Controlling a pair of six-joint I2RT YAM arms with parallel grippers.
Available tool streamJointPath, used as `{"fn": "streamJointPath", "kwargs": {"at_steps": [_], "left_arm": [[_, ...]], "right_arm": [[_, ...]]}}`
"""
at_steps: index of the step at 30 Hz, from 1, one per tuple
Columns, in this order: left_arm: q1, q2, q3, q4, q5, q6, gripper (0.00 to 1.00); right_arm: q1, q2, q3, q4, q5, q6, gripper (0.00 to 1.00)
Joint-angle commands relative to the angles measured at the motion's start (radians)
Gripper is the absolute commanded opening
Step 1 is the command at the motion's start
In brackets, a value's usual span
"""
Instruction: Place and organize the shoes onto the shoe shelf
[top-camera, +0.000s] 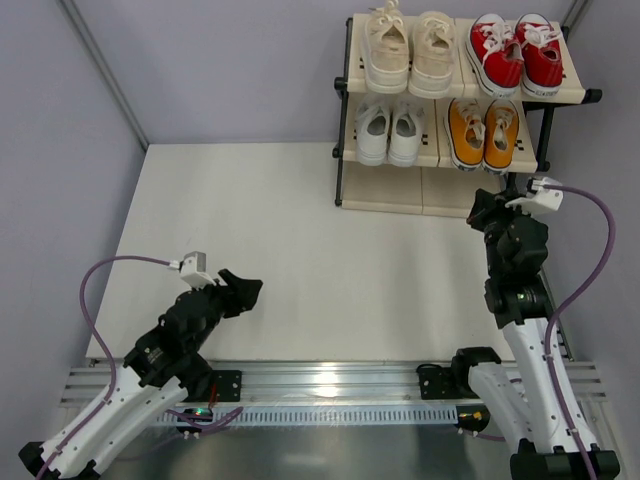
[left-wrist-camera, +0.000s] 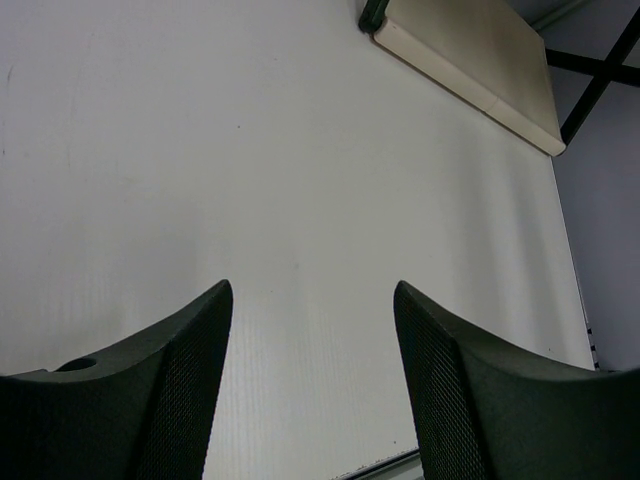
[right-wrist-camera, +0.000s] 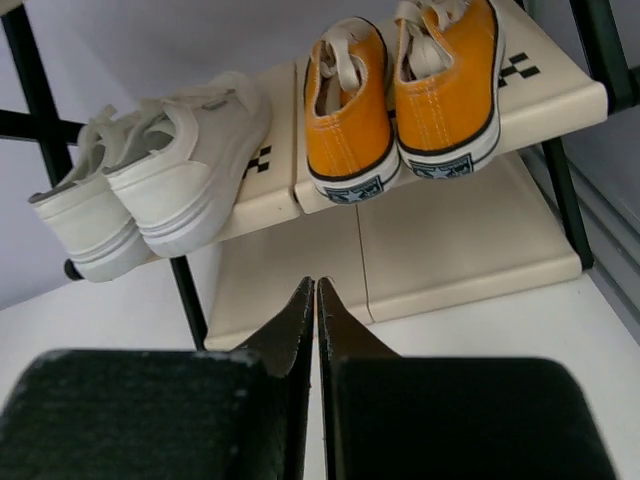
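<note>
- The shoes all sit on the shoe shelf (top-camera: 395, 192), which stands on the far right part of the desk (top-camera: 300, 230) against the back wall.
- The cream-beige pair (top-camera: 408, 52) is on the left of the top tier, and the red pair (top-camera: 516, 52) is just beside it on the right.
- On the middle tier, the white pair (top-camera: 388, 135) is on the left and the orange-yellow pair (top-camera: 484, 133) on the right.
- In the right wrist view the orange-yellow pair's heels point out over the front edge, and the white pair lies turned at an angle.
- The bottom tier shows only its bare cream panels.
- The right fingers (right-wrist-camera: 300, 320) are pressed together, tip to tip, with nothing between them. They hang just in front of the shelf's lower tiers, below the orange-yellow pair and touching no shoe.
- The left fingers (left-wrist-camera: 150, 400) are spread wide apart and hold nothing. They hover over bare white desk on the near left, well apart from the shelf; only a corner of its bottom panel shows at the top of the left wrist view.
</note>
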Motion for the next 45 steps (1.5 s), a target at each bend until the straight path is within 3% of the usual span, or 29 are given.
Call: {"fn": "streamJointPath", "kwargs": {"at_steps": [1, 8, 16, 21, 27, 37, 41, 45], "left_arm": [[0.002, -0.010, 0.020, 0.008, 0.026, -0.007, 0.65], [0.002, -0.052, 0.026, -0.033, 0.020, -0.010, 0.65], [0.002, -0.123, 0.034, -0.098, -0.013, 0.001, 0.65], [0.002, -0.129, 0.040, -0.105, -0.017, 0.001, 0.65], [0.002, -0.122, 0.041, -0.101, -0.013, -0.001, 0.65], [0.004, -0.097, 0.057, -0.082, 0.002, -0.002, 0.64], [0.002, -0.085, 0.053, -0.073, 0.008, -0.002, 0.64], [0.002, -0.071, 0.046, -0.052, 0.016, -0.005, 0.64]], "right_arm": [[-0.009, 0.051, 0.036, -0.068, 0.076, -0.002, 0.04], [-0.013, 0.255, 0.169, 0.021, -0.166, -0.019, 0.04], [-0.037, 0.480, 0.297, 0.013, -0.194, 0.000, 0.04], [-0.134, 0.579, 0.328, 0.021, -0.277, 0.034, 0.04], [-0.166, 0.545, 0.250, 0.100, -0.302, 0.040, 0.04], [-0.166, 0.307, 0.161, 0.189, -0.477, 0.090, 0.04], [-0.166, 0.203, 0.234, 0.151, -0.495, 0.093, 0.04], [-0.166, 0.223, 0.374, 0.068, -0.483, 0.069, 0.04]]}}
